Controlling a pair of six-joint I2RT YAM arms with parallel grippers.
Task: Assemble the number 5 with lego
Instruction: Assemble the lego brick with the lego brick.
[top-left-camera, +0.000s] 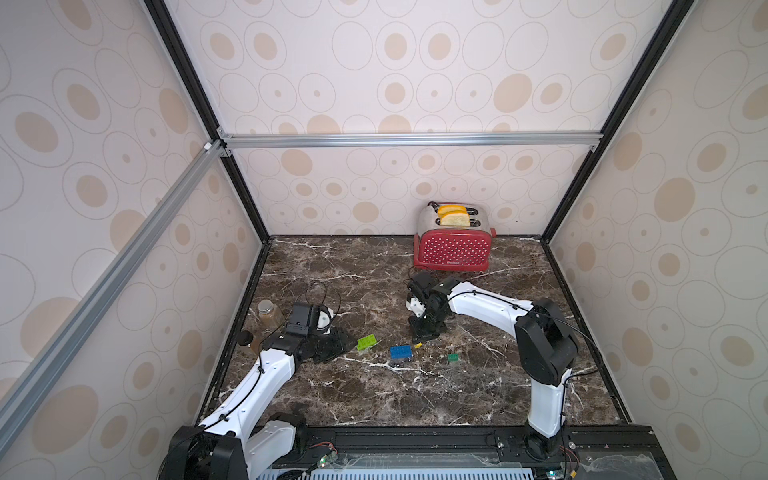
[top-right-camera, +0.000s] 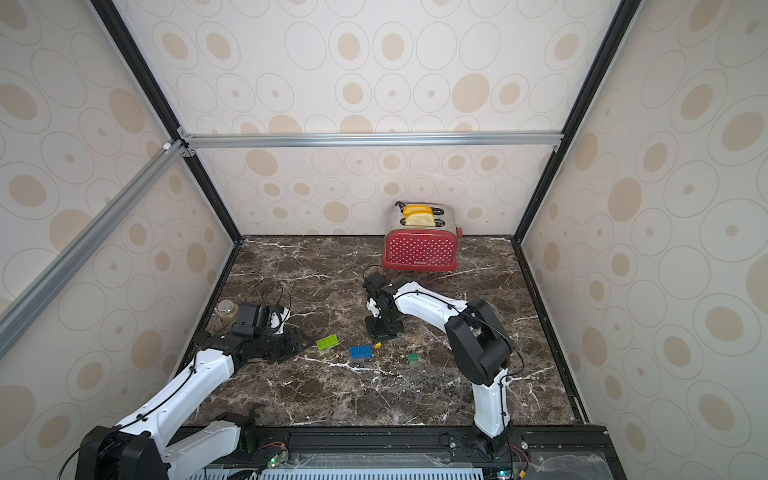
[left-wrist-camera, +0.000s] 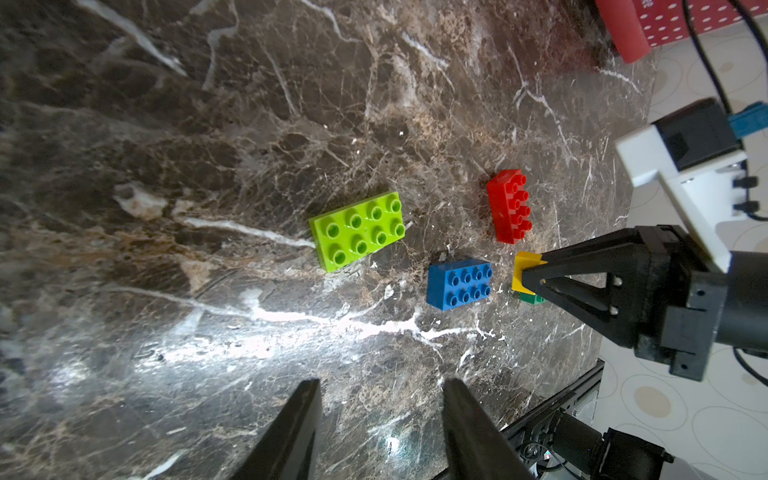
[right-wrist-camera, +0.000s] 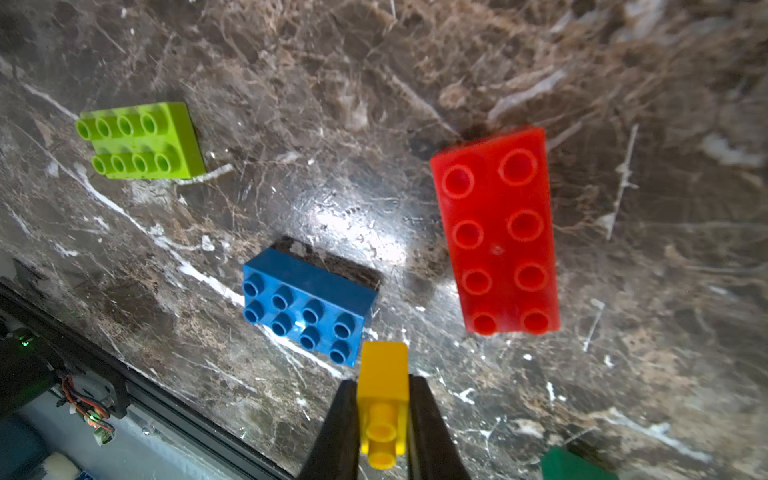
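Note:
Loose lego lies in the middle of the marble table. In both top views I see the lime brick (top-left-camera: 367, 342) (top-right-camera: 327, 342), the blue brick (top-left-camera: 401, 352) (top-right-camera: 361, 352) and the short dark-green brick (top-left-camera: 453, 357) (top-right-camera: 413, 357). The long red brick (right-wrist-camera: 496, 232) (left-wrist-camera: 510, 206) lies studs up beyond the blue one (right-wrist-camera: 305, 307). My right gripper (right-wrist-camera: 382, 380) is shut on the short yellow brick (right-wrist-camera: 382, 361) (left-wrist-camera: 524, 272), just above the table beside the blue brick. My left gripper (left-wrist-camera: 382, 390) stands open and empty, short of the lime brick (left-wrist-camera: 357, 230).
A red polka-dot toaster (top-left-camera: 453, 249) with toast in it stands at the back wall. Two jars (top-left-camera: 270, 311) sit by the left wall behind my left arm. Walls close in three sides of the table.

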